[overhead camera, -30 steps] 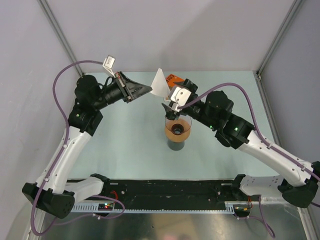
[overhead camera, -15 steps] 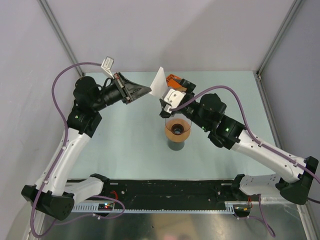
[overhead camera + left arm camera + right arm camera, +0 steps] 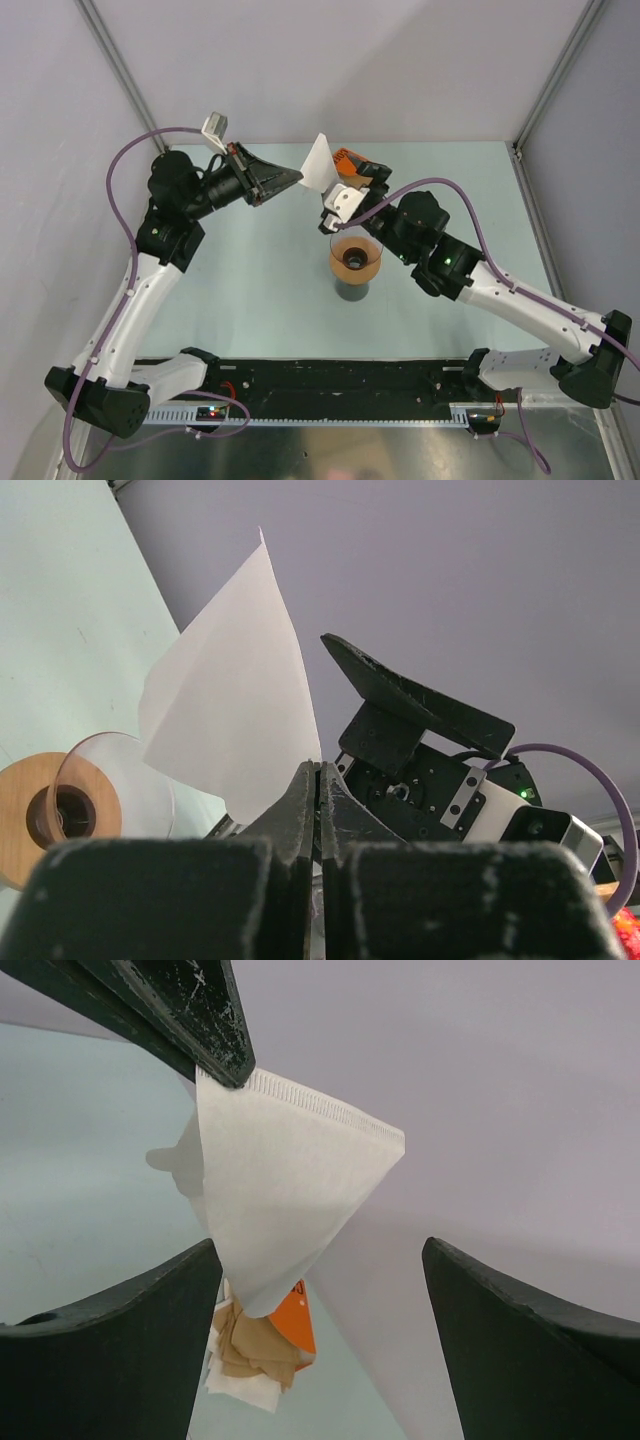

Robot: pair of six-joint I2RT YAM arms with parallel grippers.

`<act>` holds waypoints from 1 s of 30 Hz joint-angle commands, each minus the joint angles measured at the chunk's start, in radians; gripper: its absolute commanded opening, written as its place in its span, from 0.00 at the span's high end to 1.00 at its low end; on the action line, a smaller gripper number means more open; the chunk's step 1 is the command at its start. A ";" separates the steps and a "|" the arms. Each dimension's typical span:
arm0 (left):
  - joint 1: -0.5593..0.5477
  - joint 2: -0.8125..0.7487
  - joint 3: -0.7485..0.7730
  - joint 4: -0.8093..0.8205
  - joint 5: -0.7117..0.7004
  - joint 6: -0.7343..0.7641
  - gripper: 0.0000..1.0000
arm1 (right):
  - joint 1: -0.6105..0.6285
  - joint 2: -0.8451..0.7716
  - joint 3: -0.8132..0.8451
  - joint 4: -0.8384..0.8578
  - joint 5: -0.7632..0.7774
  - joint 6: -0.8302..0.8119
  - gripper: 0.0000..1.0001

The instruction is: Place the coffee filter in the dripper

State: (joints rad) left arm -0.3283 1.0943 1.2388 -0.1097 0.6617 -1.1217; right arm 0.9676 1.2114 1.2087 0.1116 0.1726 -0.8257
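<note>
Orange pack [image 3: 299, 1324] partly behind filter [image 3: 290, 1180]

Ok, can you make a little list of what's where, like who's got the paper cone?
filter: up in the air, pinched at one edge by the left gripper
right gripper: open, holding nothing, filter just in front of it
dripper: empty, sitting on a tan ring
pack: orange, lying beyond the filter, brown papers beside it

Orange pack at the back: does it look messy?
Yes. Rumpled brown papers stick out of the orange pack in a loose bunch, not stacked neatly. The coffee filter, pinched by the left gripper, looks fine.
</note>
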 commanded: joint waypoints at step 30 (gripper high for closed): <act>0.076 -0.028 -0.050 0.090 0.081 -0.004 0.24 | -0.040 -0.057 0.005 0.098 -0.060 0.061 1.00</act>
State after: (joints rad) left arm -0.3103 1.1110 1.2079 -0.0608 0.6819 -1.2148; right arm 0.9447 1.2388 1.2079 0.2520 0.1799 -0.8448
